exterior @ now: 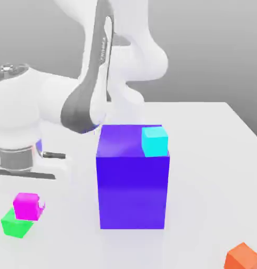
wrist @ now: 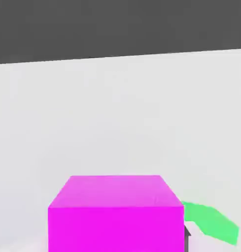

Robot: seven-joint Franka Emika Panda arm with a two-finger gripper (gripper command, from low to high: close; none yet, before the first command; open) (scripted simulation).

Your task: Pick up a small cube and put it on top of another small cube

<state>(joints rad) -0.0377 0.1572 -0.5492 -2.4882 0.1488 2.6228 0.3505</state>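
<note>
One gripper is grasping the magenta cube, with a pale fingertip visible against its side. The cube is gripped by its sides, presumably to leave its underside free for seating. It is at the exterior view's left, near the green cube and overlapping it in that view; contact cannot be confirmed. The hand view shows green beside the magenta rather than centred behind it, so alignment is judged incomplete; release now would risk a slip off the edge. Farther out, the purple-blue block bears the cyan cube on top. The orange cube sits well apart. Neither appears to serve this stack.
</note>
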